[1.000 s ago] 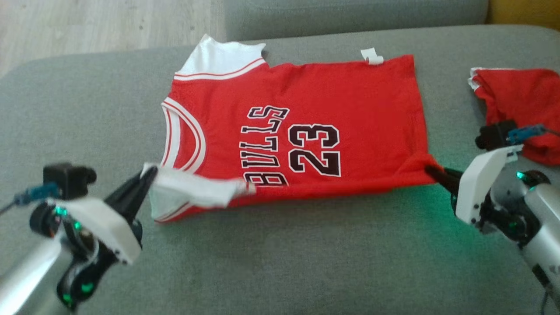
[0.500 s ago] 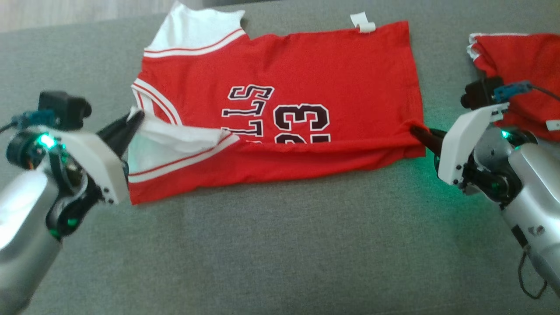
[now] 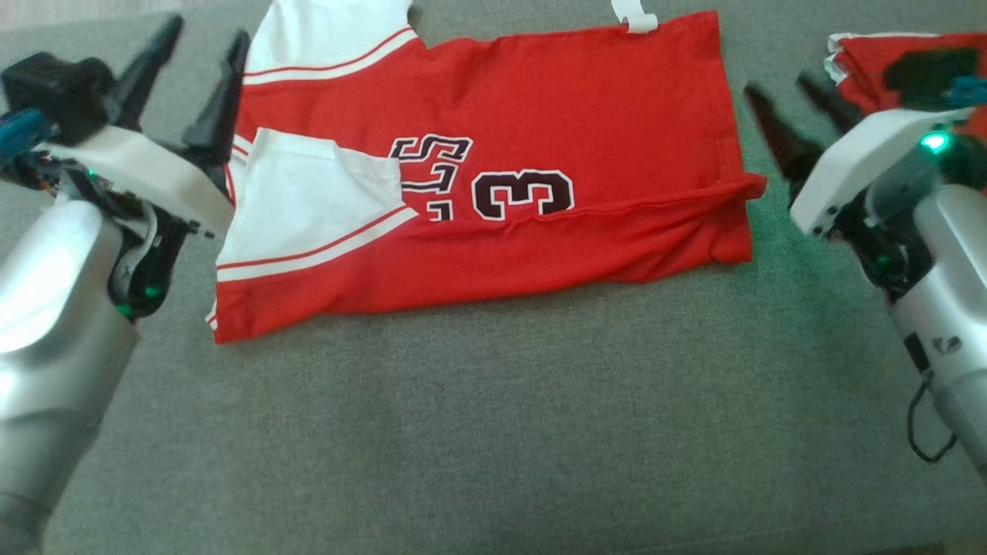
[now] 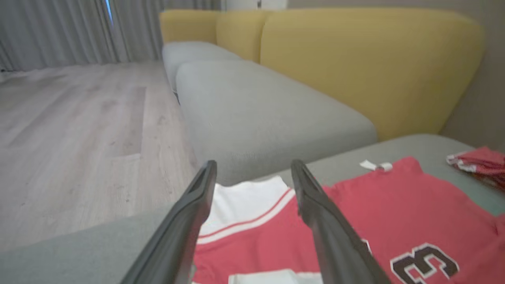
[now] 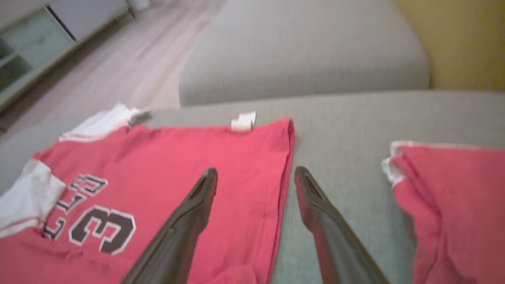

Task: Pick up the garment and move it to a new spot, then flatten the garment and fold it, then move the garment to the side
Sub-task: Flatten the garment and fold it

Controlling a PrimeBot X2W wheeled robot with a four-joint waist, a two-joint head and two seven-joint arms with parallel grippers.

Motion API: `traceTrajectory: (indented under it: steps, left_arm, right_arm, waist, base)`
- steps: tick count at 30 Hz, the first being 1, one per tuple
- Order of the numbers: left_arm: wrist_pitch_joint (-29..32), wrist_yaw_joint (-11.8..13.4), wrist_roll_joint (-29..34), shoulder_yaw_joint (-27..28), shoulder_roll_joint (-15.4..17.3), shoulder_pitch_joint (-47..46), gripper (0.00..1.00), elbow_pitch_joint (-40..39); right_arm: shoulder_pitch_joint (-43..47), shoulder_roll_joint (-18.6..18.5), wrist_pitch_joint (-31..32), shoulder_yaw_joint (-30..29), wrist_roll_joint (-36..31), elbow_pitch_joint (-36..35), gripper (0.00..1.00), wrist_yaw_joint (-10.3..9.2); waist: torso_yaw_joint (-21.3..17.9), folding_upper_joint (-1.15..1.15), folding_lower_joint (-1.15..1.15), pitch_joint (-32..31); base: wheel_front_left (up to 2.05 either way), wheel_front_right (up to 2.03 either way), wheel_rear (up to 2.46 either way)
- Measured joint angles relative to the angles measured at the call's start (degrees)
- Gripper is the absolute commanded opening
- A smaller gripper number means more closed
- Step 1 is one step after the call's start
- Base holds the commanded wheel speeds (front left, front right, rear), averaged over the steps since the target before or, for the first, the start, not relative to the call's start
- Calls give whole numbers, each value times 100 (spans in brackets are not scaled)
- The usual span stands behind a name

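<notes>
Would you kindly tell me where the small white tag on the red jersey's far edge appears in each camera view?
Head view: the white tag sits at the very top, right of centre, on the jersey's far edge.
Left wrist view: the tag is right of centre, just below mid-height.
Right wrist view: the tag is near the centre, slightly above mid-height.
Shared landmark: the black numeral 3 printed on the jersey.

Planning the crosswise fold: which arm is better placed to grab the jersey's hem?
Right. The right end effector, open, hovers at the jersey hem; the left end effector, also open, is at the shoulder end.
</notes>
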Motion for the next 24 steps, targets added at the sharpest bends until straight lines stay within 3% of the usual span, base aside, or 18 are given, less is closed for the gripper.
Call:
traceTrajectory:
  steps: [5, 9, 13, 19, 24]
  left_arm:
    - [-1146, 268, -14, 411, -313, 119, 100, 48]
    - [-1333, 621, 135, 915, -519, 667, 100, -385]
    - [-1359, 915, 831, 1738, -881, 1626, 100, -1319]
    - [-1361, 910, 1658, 2331, -1634, 3147, 100, -1950]
    - [-1361, 742, 2206, 2750, -2170, 3974, 100, -1820]
  right_arm:
    - [18, 266, -1444, -541, -292, 18, 100, 0]
    - [281, 532, -2264, -979, -689, -73, 100, 0]
    - [975, 894, -2508, -1485, -1255, -335, 100, 0]
    - [2096, 1473, -2563, -2307, -2256, -942, 100, 0]
    - [3132, 1894, -2568, -2764, -2807, -1200, 100, 0]
  waist:
    - [20, 0, -1, -173]
    - [42, 0, -1, -375]
    - [53, 0, -1, -579]
    - [70, 0, -2, -817]
    - [94, 0, -2, -1014]
  base:
    - [0, 0, 0]
    - [0, 0, 0]
    - [0, 0, 0]
    - [0, 0, 0]
    - [0, 0, 0]
